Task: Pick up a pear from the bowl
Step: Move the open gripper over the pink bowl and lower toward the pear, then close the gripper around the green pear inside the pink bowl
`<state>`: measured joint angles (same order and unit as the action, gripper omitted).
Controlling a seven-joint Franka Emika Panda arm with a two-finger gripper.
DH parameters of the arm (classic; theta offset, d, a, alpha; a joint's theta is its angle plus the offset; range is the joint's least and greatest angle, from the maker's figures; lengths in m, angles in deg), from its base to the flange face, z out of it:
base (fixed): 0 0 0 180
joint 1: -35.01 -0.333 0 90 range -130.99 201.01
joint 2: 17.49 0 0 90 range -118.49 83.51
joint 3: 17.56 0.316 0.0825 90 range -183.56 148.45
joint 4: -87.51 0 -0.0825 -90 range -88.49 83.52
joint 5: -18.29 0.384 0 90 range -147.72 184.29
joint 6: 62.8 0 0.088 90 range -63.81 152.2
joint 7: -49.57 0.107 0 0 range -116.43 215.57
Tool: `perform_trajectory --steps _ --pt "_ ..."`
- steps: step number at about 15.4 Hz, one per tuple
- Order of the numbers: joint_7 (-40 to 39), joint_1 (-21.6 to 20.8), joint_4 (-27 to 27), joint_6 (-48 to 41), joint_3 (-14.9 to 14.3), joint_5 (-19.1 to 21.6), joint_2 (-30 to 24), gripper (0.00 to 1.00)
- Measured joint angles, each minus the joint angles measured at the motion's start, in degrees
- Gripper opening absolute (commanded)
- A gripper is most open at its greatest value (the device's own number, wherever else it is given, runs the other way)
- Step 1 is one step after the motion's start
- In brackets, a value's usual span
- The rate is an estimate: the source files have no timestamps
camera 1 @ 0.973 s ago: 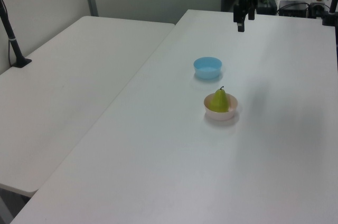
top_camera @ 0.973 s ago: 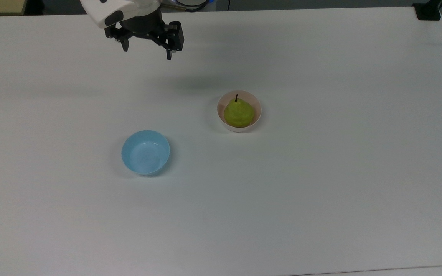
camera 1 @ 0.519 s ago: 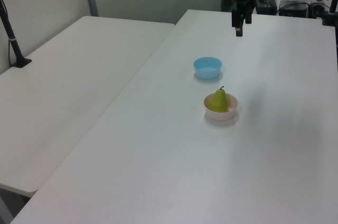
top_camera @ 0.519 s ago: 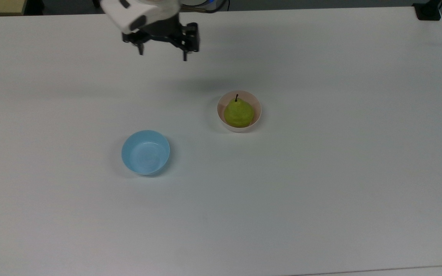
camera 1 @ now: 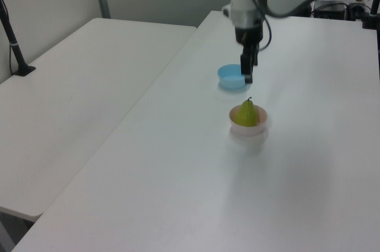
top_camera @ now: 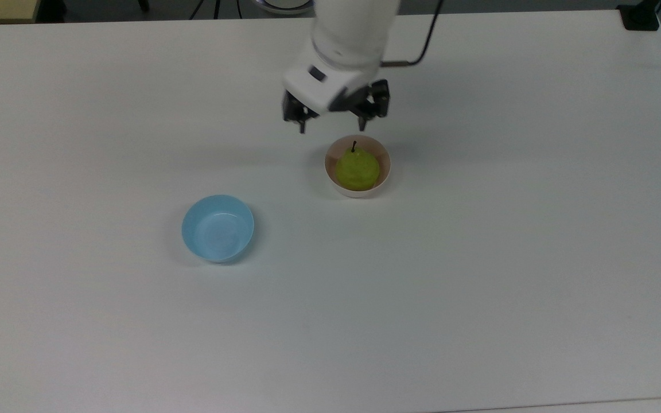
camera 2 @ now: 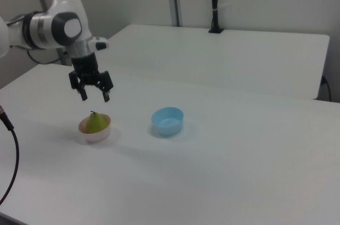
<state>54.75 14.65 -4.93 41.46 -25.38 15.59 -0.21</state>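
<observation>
Hand (camera 2: 95, 97) spread wide, empty, hovering above pear (camera 2: 95, 122). Upright, smooth yellow-green, dark stem, sitting in round pale pink bowl (camera 2: 96, 133) on matte white worktop (camera 2: 228, 177).

Light was bright, even and diffuse, seemingly from overhead; the white counter (top_camera: 479, 258) read slightly grey-green in the top view. Shadows were soft: a faint smear lay on the counter beneath the gripper (top_camera: 333, 124), and thin dark crescents hugged the pink bowl (top_camera: 384, 179) and the blue bowl (top_camera: 217, 228). No hard glare. The left and right views looked softer, with mild haze across the background.
</observation>
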Motion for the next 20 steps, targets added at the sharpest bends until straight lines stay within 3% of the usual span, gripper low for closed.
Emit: perform_trajectory --steps 6,13,20 --pt "0.0 -3.3 -0.3 0.5 0.0 0.0 7.2 1.00" --pt "-0.1 -3.4 -2.8 6.0 0.2 -0.3 9.2 0.99" --pt "-0.1 -3.4 -2.8 7.9 0.2 -0.5 9.1 0.45"
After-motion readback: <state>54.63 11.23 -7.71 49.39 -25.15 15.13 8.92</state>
